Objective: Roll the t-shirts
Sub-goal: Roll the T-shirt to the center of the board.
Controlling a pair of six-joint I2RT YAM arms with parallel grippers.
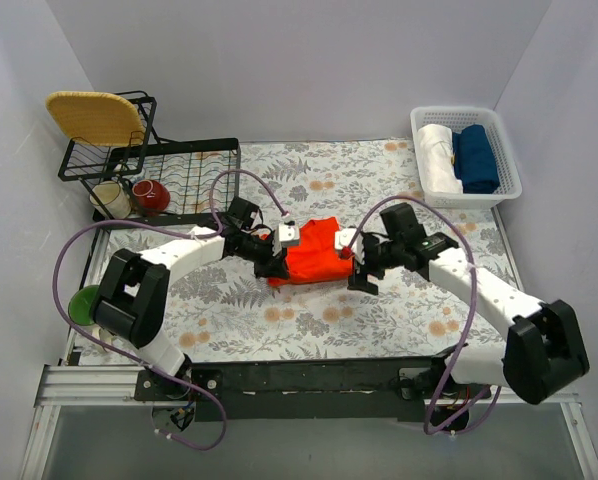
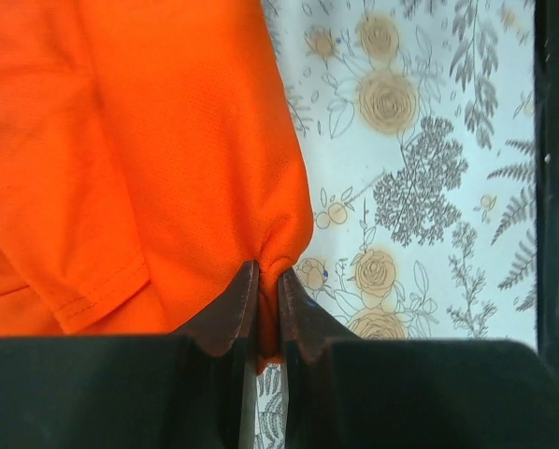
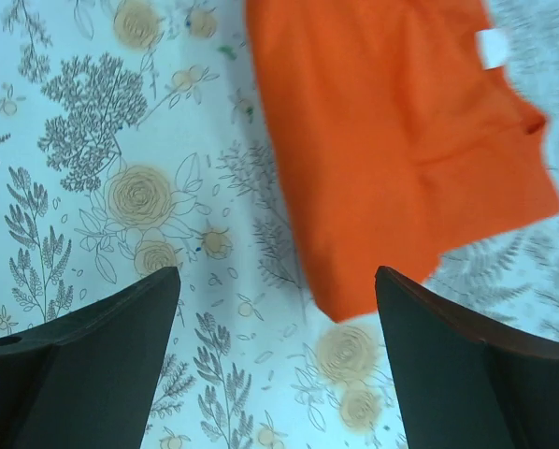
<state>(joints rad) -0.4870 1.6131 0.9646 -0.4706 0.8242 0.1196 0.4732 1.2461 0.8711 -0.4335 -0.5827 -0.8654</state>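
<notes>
The orange-red t-shirt [image 1: 317, 252] lies folded in the middle of the flowered cloth. My left gripper [image 1: 275, 262] is at its left edge, shut on a pinch of the fabric; in the left wrist view the t-shirt [image 2: 130, 159] bunches between the two dark fingertips [image 2: 235, 309]. My right gripper [image 1: 362, 268] is at the shirt's right edge, open and empty. In the right wrist view the t-shirt [image 3: 392, 140] lies ahead, its near corner between the wide-spread fingers [image 3: 121, 327], apart from both.
A white basket [image 1: 503, 156] at the back right holds a white bundle [image 1: 439, 155] and a dark blue bundle [image 1: 476, 158]. A black wire rack [image 1: 179, 185] with a yellow plate [image 1: 94, 117], a cup and a red bowl stands back left. A green bowl [image 1: 82, 303] sits left.
</notes>
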